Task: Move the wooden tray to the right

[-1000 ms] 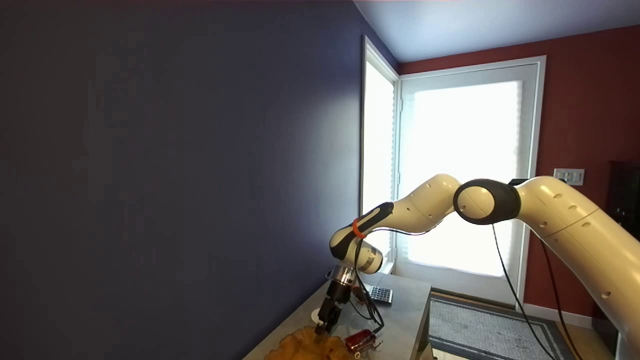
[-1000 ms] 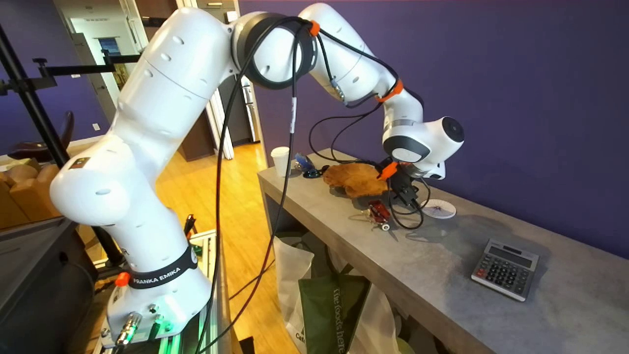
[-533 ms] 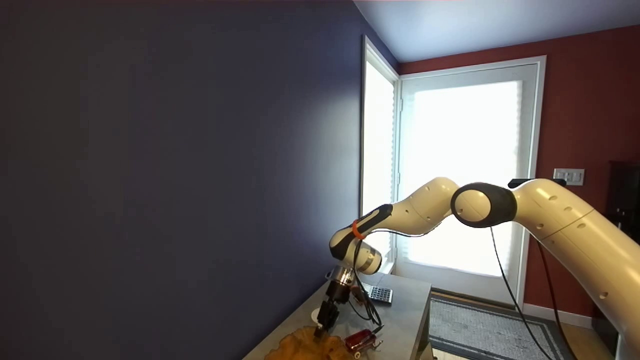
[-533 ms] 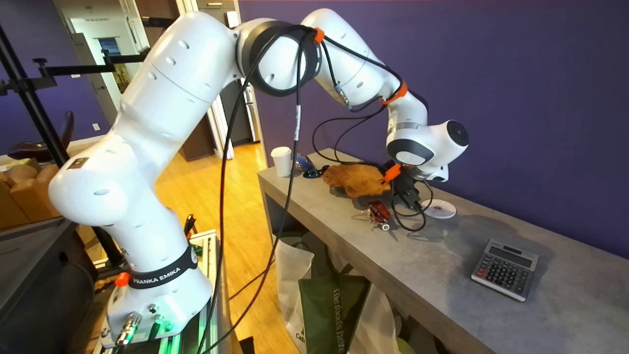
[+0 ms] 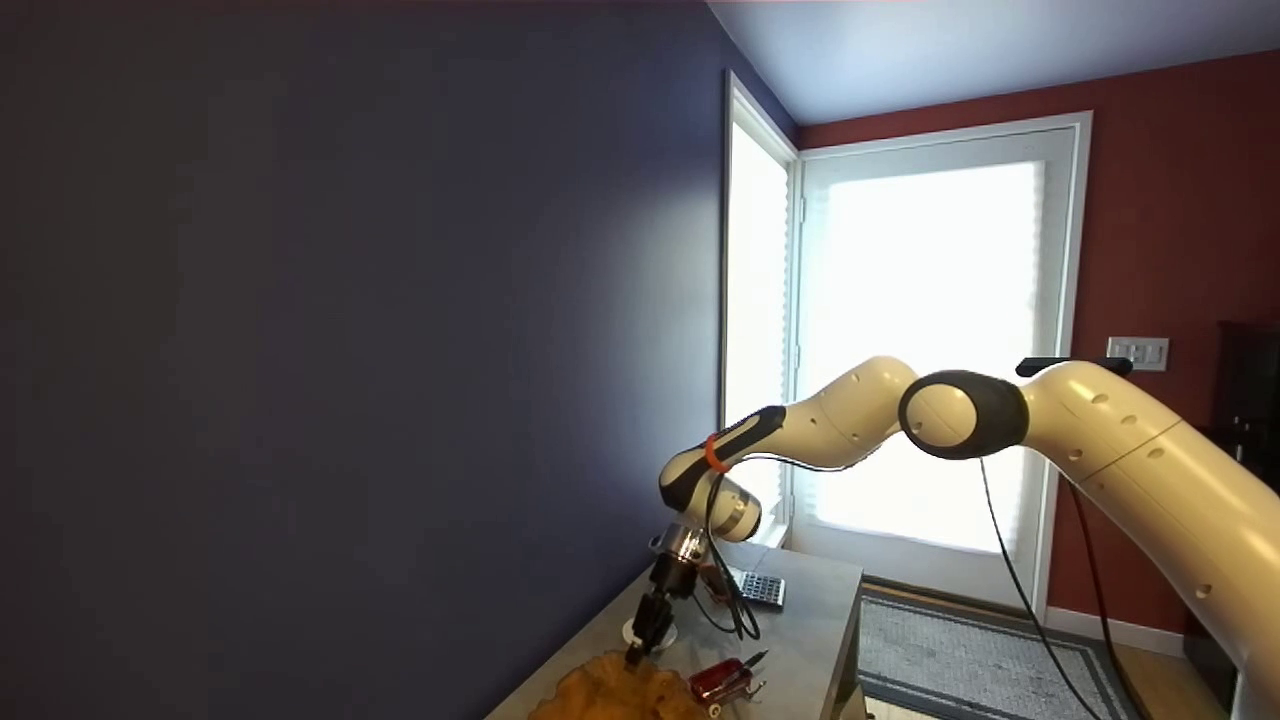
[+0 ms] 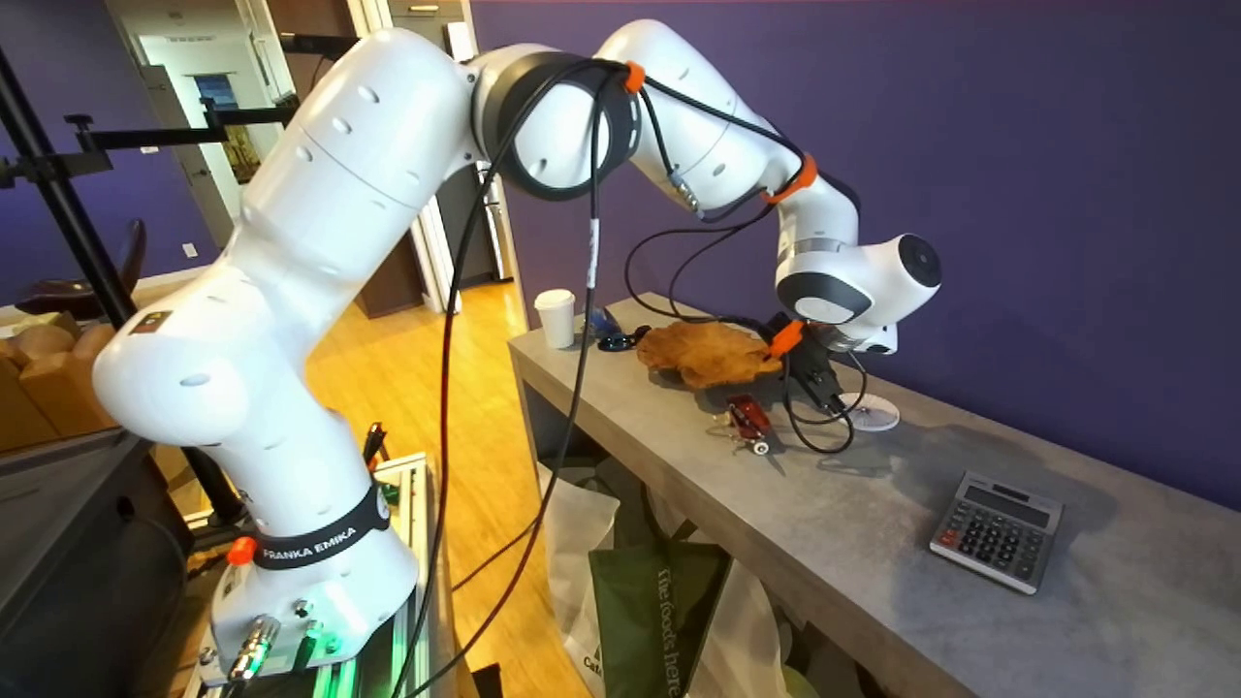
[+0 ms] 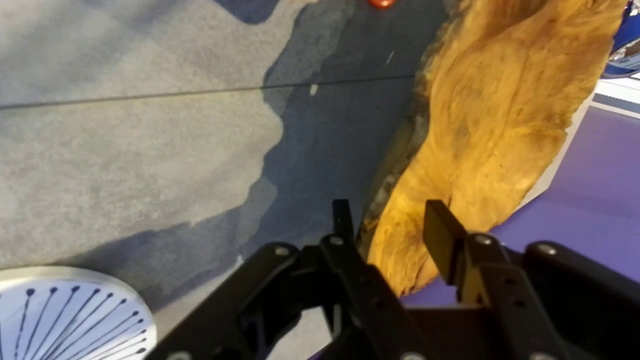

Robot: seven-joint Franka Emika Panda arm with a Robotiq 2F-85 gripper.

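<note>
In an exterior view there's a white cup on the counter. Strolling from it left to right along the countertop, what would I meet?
White cup, small dark object, wooden tray, white disc, calculator. I left out things whose spots overlap, such as the red object below the tray's right end.

Grey counter (image 6: 873, 504) along purple wall (image 6: 1066, 194), bright door (image 5: 930, 350) in red wall (image 5: 1180, 230)

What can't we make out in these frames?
Wooden tray: cut by the bottom edge in an exterior view.
Tray contact: jaws stand open, overlapping the rim in the wrist view; touch can't be judged.
Patterned white disc: cut by the left and bottom edges, wrist view.
Calculator: key labels too small in an exterior view.
</note>
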